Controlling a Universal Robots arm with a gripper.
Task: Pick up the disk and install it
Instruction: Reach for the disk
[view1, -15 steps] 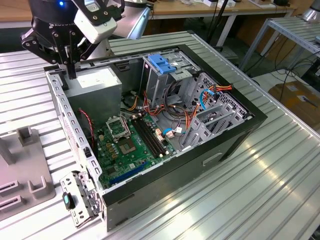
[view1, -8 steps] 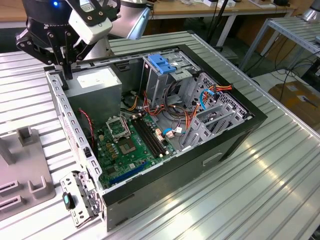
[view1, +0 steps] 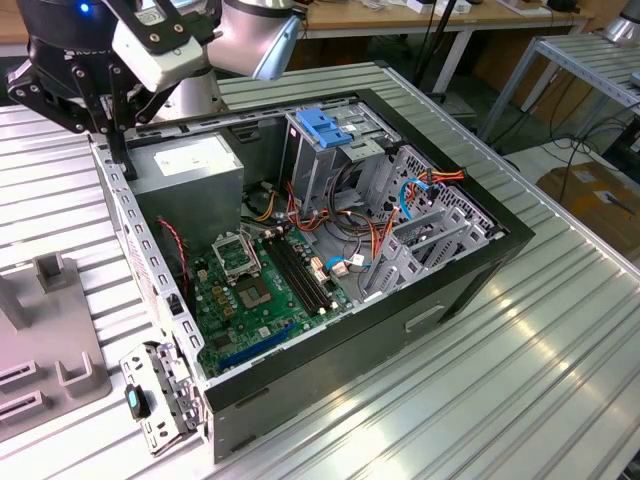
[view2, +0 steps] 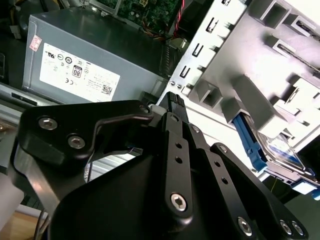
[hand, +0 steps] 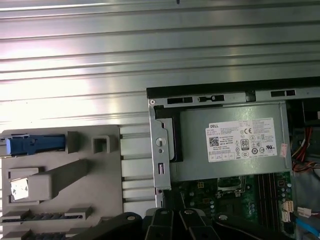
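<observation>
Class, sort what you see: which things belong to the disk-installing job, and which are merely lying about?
Belong to the job:
- the disk, standing in the grey holder
- the gripper
- the open computer case with its drive cage

Just there:
- power supply
- motherboard
- cables
- ridged metal table

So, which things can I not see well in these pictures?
- Disk: in the second wrist view the grey fixture hides most of it, and one end with its blue carrier shows.
- Fixture: in the exterior view that view's left edge cuts it off.
- Drive cage: in the exterior view its own walls hide whether the bay inside is empty.
</observation>
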